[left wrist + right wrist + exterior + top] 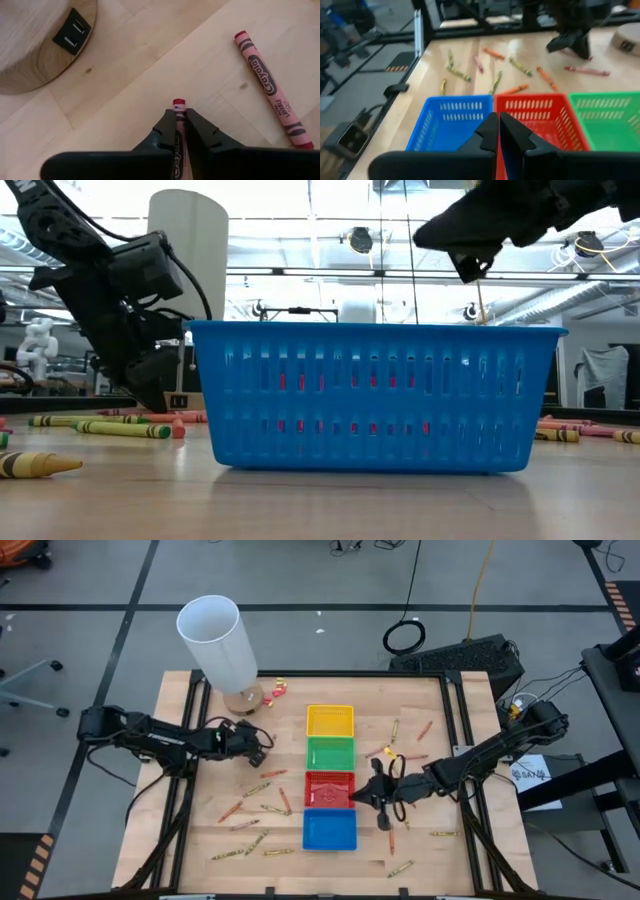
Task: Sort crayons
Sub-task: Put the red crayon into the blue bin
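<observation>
While seen from above, left gripper (262, 748) lowered near white cylinder (220, 640); right gripper (378, 802) closed, empty, over red plastic tray (329, 789). Left wrist view: red paper-wrapped wax crayon (178, 127) pinched mid-shaft between closed fingers (162, 135). Judged light, stiff, brittle; mid-shaft grip best.

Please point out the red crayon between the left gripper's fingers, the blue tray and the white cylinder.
red crayon (178, 104): left wrist view, its exposed tip.
blue tray (330, 831): high view, its floor.
white cylinder (222, 648): high view, its side wall.
</observation>
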{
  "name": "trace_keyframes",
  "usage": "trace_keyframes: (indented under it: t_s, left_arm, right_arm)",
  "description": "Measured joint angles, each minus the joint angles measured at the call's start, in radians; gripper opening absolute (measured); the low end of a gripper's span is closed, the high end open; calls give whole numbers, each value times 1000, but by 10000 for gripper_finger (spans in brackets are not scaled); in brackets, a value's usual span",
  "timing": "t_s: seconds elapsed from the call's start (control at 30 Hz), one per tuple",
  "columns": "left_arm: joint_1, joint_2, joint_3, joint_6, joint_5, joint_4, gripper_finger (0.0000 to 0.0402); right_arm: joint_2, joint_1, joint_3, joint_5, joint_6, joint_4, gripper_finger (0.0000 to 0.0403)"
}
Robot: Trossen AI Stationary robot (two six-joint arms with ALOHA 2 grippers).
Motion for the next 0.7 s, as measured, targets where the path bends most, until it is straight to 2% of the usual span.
trace_keyframes:
  t_s: [0.1, 0.23, 0.43, 0.7]
  left_arm:
    - [-3, -10, 15, 18, 4, 0, 22]
    - [-26, -36, 28, 31, 56, 6, 22]
    - [-65, -112, 29, 72, 62, 23, 22]
    - [-132, -261, 31, 104, 106, 176, 22]
  right_arm:
    - [29, 0, 1, 51, -3, 25, 4]
    - [99, -1, 1, 50, 11, 95, 4]
    - [212, 0, 1, 46, 12, 253, 4]
    - [288, -2, 0, 45, 11, 421, 4]
